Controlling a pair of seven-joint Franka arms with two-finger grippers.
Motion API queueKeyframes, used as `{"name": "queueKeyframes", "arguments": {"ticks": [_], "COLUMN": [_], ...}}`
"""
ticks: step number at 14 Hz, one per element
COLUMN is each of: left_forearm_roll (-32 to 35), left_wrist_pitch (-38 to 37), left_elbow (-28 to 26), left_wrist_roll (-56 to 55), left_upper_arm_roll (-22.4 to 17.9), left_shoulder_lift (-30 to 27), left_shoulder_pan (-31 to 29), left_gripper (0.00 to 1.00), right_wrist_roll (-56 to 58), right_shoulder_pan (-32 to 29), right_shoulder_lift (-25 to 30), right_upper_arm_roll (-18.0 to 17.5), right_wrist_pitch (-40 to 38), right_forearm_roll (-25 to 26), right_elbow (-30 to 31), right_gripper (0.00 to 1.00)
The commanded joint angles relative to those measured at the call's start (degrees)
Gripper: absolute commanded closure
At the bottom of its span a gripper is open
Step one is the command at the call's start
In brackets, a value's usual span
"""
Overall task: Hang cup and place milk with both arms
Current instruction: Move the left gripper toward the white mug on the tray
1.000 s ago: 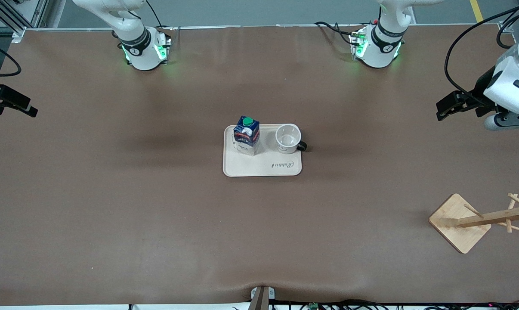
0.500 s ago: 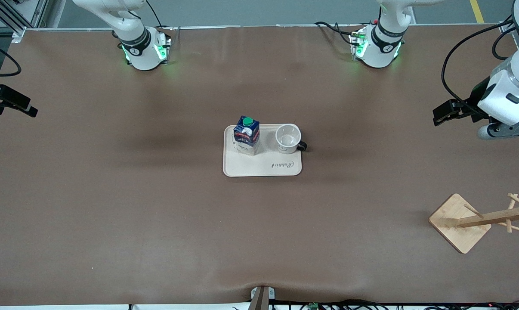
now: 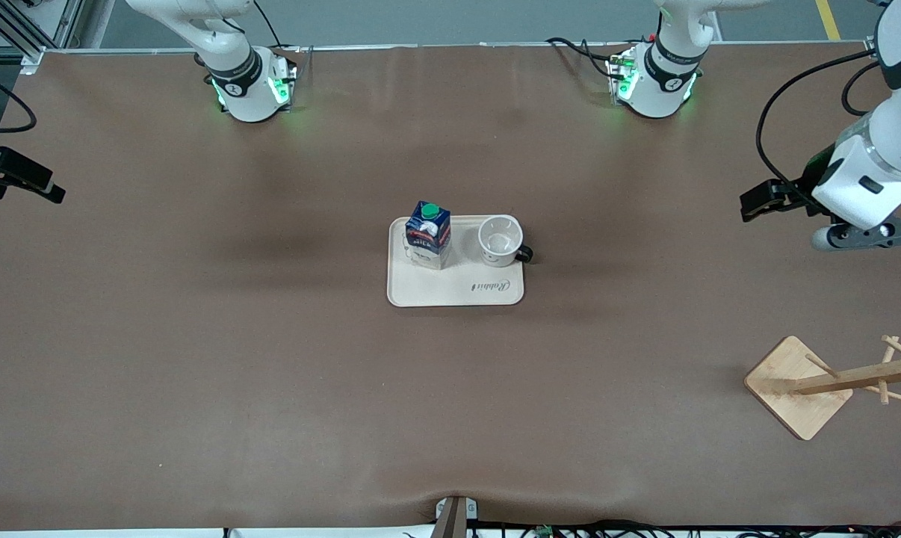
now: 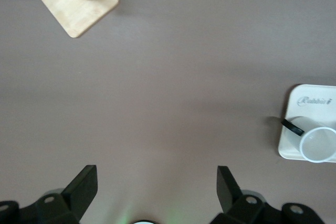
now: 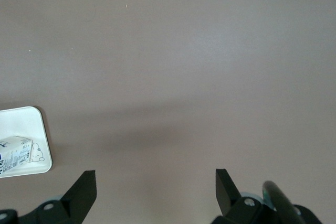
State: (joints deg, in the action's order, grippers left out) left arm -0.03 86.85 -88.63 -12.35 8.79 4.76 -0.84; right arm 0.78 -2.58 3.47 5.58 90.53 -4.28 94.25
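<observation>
The white cup [image 3: 500, 240] stands upright on a cream tray [image 3: 454, 291] at the table's middle, its black handle pointing toward the left arm's end. The dark blue milk carton [image 3: 429, 234] with a green cap stands beside it on the tray, toward the right arm's end. My left gripper [image 3: 755, 203] is open and empty over bare table near the left arm's end; its wrist view shows it open [image 4: 156, 179], with the cup [image 4: 317, 145] and the tray [image 4: 286, 148]. My right gripper [image 3: 45, 190] is open and empty at the right arm's end; its wrist view shows it open [image 5: 155, 179], with the milk [image 5: 13, 153].
A wooden mug rack [image 3: 854, 377] on a square wooden base [image 3: 783, 396] stands near the left arm's end, nearer the front camera than the tray. Its base also shows in the left wrist view [image 4: 73, 1]. A brown mat covers the table [image 3: 271, 373].
My left gripper has come down in the front view and moved a little toward the tray. The right arm, cup and milk have not moved.
</observation>
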Motion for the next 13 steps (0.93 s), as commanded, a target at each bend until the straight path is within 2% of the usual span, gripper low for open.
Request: {"name": "queueKeyframes", "arguments": {"ticks": [1, 8, 13], "left_forearm_roll": [-5.04, -6.38, -5.06], "left_wrist_pitch": [-0.72, 3.06, 3.24], "left_elbow": [0.47, -0.85, 0.04], "left_wrist_roll": [-5.21, -15.42, -15.95], "left_upper_arm_roll": [0.44, 1.67, 1.67], "left_shoulder_lift": [0.25, 0.95, 2.53], "left_shoulder_pan": [0.14, 3.65, 4.97], "left_gripper": [0.0, 0.0, 0.0], "right_wrist_roll": [-0.52, -0.52, -0.52], "right_shoulder_pan": [-0.49, -0.93, -0.93], "right_shoulder_lift": [0.39, 0.31, 0.31], "right_upper_arm_roll": [-0.4, -0.31, -0.31], "right_wrist_pitch": [-0.62, -0.53, -0.62], "right_forearm_roll": [0.77, 0.59, 0.59], "right_elbow": [-0.12, -0.12, -0.12], "right_gripper": [0.0, 0.0, 0.0]}}
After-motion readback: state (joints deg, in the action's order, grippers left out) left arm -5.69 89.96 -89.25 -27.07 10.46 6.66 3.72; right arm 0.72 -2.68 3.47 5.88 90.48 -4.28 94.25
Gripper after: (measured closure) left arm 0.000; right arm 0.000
